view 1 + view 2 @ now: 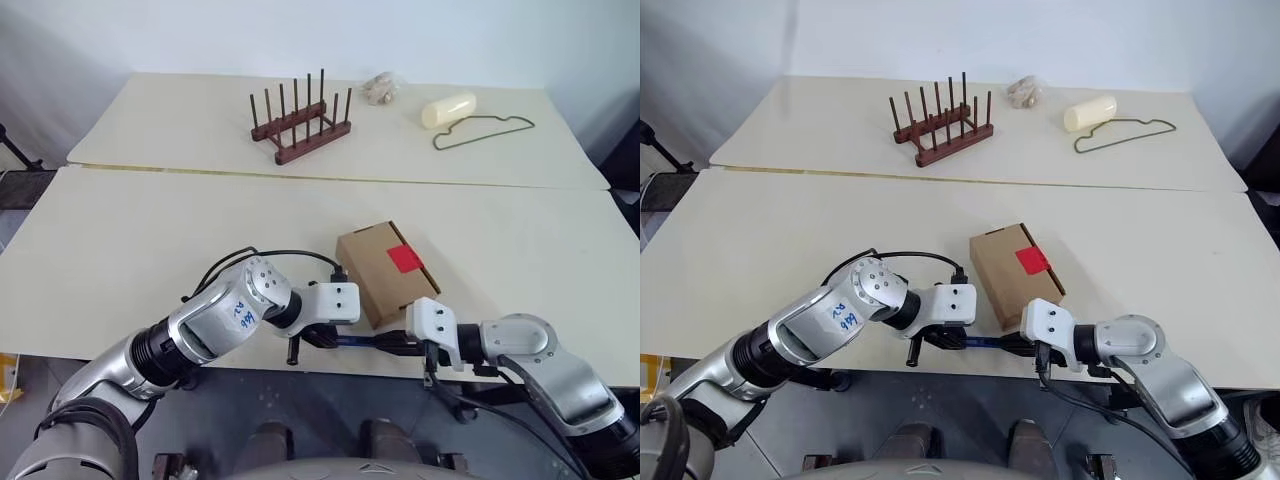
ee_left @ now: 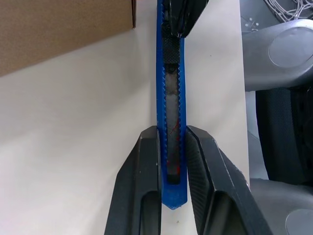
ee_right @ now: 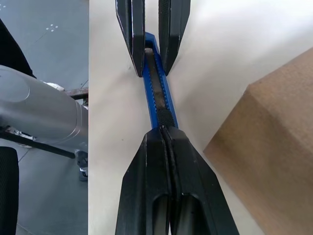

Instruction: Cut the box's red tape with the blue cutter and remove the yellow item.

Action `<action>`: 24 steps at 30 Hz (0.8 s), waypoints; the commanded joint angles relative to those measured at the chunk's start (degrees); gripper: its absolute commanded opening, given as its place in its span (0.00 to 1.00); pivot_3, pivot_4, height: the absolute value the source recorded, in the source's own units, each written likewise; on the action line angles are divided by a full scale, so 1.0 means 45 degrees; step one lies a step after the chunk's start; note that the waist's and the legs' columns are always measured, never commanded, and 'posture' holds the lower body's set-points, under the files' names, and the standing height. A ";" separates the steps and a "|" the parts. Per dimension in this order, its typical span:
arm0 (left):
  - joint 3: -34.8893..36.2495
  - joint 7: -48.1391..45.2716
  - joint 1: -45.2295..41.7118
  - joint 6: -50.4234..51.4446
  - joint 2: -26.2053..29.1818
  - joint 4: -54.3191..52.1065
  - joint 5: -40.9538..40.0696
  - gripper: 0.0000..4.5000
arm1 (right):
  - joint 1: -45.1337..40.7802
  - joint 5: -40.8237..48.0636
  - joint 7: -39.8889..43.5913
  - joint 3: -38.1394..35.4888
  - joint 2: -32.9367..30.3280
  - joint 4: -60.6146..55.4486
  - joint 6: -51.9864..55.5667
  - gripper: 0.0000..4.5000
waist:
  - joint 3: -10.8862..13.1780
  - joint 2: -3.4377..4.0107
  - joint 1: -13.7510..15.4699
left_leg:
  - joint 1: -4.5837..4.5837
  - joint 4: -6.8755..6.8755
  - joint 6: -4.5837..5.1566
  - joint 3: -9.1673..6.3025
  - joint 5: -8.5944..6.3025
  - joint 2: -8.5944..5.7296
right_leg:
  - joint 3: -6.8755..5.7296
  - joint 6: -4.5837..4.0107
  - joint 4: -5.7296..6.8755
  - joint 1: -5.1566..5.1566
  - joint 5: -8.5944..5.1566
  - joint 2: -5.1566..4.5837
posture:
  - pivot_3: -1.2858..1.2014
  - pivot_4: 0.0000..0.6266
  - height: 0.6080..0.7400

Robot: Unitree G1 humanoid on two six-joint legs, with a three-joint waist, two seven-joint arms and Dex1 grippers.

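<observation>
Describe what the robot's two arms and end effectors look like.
Both arms are silver-grey metal with black joints and white wrist blocks. The left arm bears blue handwritten marks, and a black cable loops over it. The left end effector and right end effector each have two glossy black fingers.

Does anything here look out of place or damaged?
Nothing looks damaged. The box lies askew near the table's front edge, its red tape uncut. The blue cutter is held between the left end effector and the right end effector.
</observation>
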 commanded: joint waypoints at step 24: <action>-0.0408 0.0257 0.0098 0.0242 -0.0221 0.0258 -0.0228 0.09 | -0.0088 0.0749 0.0666 -0.1157 -0.1016 0.0167 0.0746 0.01 | -0.0001 0.0003 0.0032 | 0.0051 -0.0024 0.0079 -0.0007 -0.0056 -0.0001 | -0.0002 -0.0007 -0.0063 0.0078 -0.0004 -0.0003 | 0.52 0.24 1.00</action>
